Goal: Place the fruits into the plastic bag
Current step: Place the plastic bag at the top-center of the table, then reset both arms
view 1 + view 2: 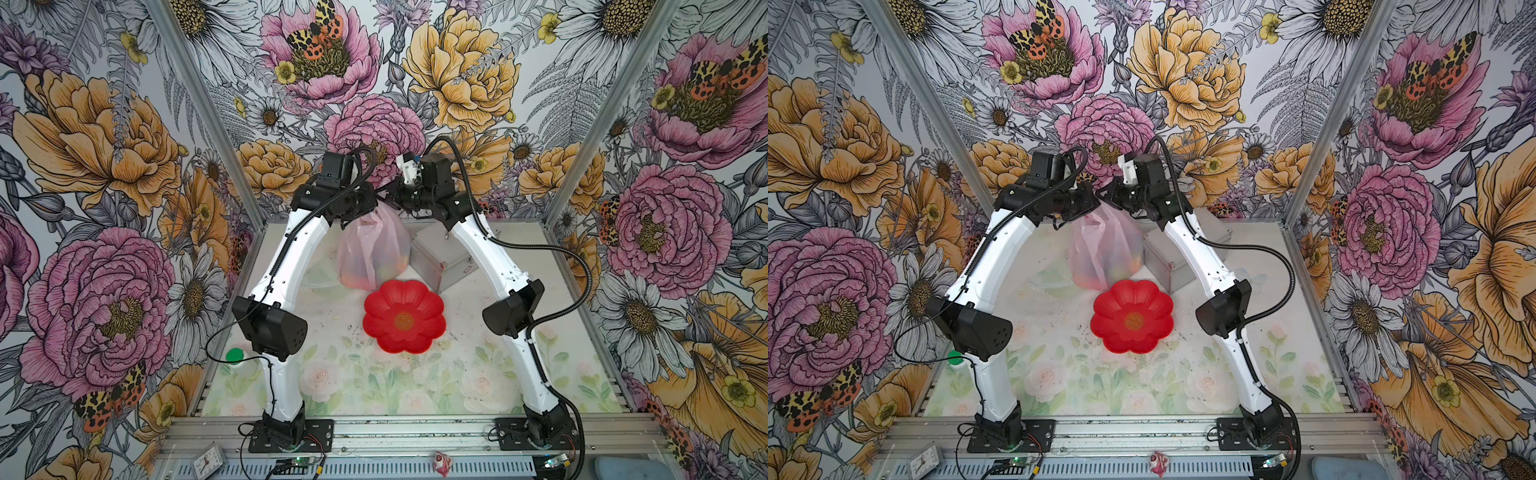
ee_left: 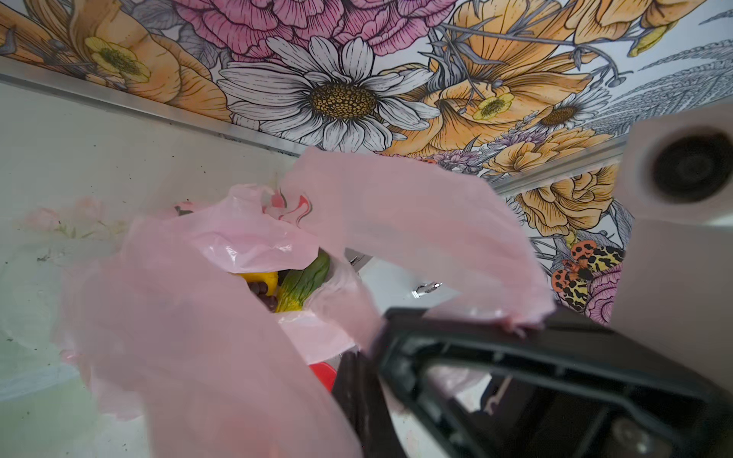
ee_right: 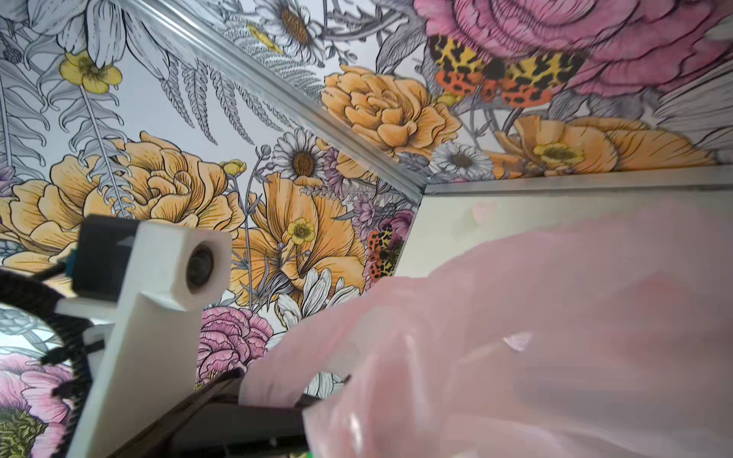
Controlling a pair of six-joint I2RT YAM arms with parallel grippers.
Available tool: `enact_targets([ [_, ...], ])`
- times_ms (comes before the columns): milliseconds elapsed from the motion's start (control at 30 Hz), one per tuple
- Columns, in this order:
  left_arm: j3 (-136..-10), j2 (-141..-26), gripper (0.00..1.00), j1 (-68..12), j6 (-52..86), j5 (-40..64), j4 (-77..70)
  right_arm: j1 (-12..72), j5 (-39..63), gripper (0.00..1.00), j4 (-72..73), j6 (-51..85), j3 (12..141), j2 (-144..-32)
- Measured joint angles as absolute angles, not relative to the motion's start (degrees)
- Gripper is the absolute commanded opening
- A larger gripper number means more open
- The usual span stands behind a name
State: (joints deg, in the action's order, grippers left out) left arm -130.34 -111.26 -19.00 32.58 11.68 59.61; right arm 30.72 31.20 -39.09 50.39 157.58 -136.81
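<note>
Pink plastic: we count one bag [image 1: 370,245], its two handles pinched by our left claw [image 1: 371,206] and right claw [image 1: 392,195], near one red dish [image 1: 404,316].

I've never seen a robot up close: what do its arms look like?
Both the left arm and right arm have glossy white shells, bulky black joints, ribbed black cables running alongside, and black base plates. The fingers are black plastic.
</note>
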Motion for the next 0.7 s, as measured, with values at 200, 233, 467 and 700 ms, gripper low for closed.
enact_targets([
  [200,-130.28,-111.18,0.53,-18.26,32.97,11.62,59.9,29.74,32.67,0.34,-37.85,51.86,157.51,-137.19],
  [233,-130.13,-111.07,0.59,-18.24,32.84,11.66,59.81,29.45,32.73,0.41,-37.76,52.03,157.32,-137.19],
  [467,-126.85,-107.02,0.99,-17.21,31.9,11.62,60.34,28.45,32.38,0.72,-37.39,51.62,153.49,-135.76],
  [700,-121.93,-95.79,0.99,-13.91,31.11,11.7,58.61,27.51,31.0,0.99,-41.36,47.79,145.08,-127.96],
])
